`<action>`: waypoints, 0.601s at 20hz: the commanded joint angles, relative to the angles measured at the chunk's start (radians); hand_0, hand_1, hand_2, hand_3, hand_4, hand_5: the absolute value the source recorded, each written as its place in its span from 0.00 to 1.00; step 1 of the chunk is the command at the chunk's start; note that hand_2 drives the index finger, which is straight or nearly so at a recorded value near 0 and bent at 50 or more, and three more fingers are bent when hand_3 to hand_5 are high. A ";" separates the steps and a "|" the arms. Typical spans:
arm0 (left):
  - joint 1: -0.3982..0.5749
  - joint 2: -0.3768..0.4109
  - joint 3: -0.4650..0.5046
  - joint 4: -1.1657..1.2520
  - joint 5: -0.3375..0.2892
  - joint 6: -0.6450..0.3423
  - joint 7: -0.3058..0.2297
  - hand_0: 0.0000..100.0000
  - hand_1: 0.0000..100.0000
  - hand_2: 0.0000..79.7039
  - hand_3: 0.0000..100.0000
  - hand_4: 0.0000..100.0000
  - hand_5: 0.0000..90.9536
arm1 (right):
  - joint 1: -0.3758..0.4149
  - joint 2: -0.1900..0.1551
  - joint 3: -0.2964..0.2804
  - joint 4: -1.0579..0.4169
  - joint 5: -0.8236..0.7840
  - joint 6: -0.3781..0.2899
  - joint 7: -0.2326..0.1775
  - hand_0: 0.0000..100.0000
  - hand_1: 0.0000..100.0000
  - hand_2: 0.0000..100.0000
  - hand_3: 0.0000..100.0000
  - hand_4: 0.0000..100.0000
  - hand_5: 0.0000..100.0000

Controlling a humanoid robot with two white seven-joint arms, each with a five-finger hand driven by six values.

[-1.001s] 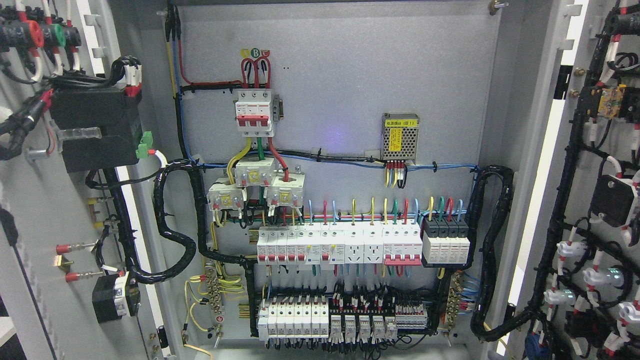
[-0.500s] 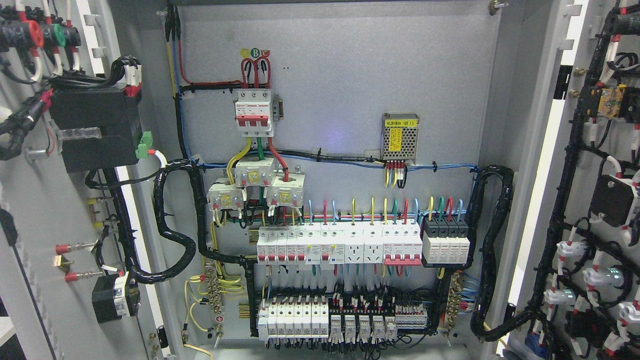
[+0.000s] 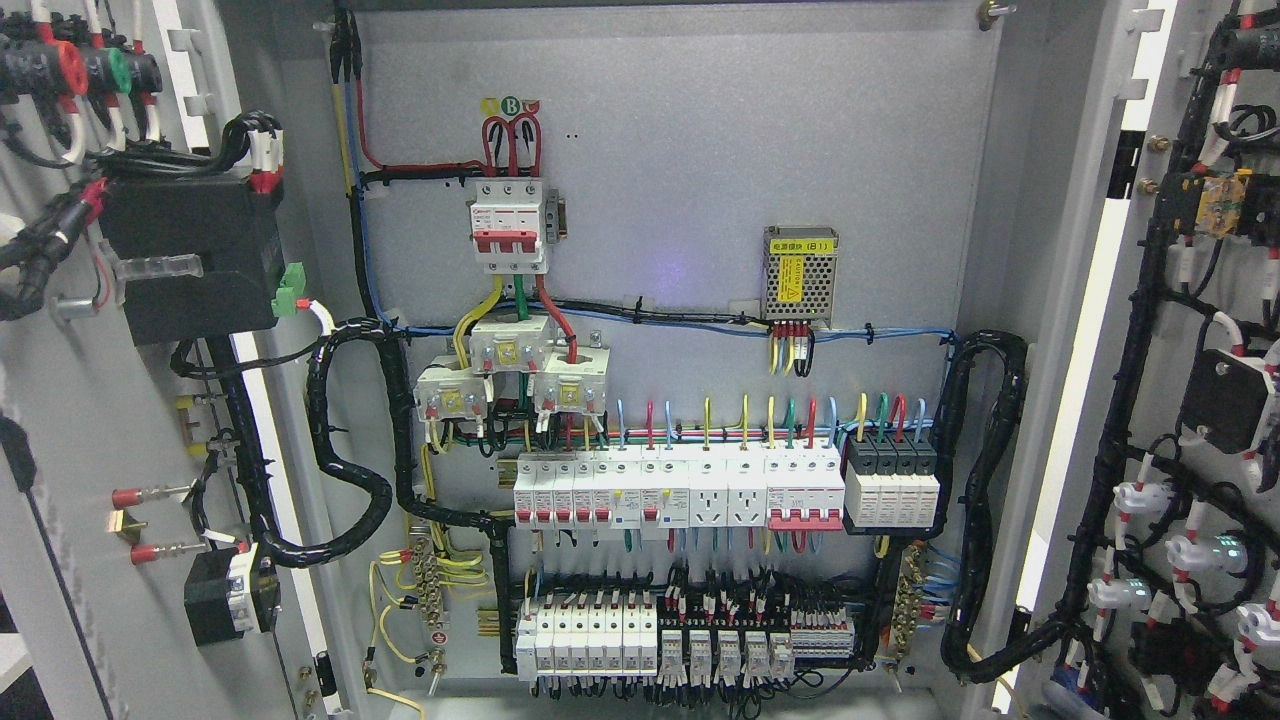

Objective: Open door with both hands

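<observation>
Left door (image 3: 90, 400) is swung wide open at the left edge, its inner face carrying a black box (image 3: 190, 255) and wire looms. In the middle, the grey back panel (image 3: 700, 160) shows a red-handled breaker (image 3: 510, 225), a mesh power supply (image 3: 800, 275) and rows of white breakers (image 3: 680, 490). Right door (image 3: 1190, 400) is open too, wiring all over it. Neither robot hand shows up, so can't tell what they're doing.
</observation>
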 commanded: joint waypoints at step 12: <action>0.014 0.025 0.075 0.000 0.068 -0.314 -0.001 0.00 0.00 0.00 0.00 0.04 0.00 | 0.043 -0.046 -0.081 0.029 -0.085 0.000 0.004 0.00 0.00 0.00 0.00 0.00 0.00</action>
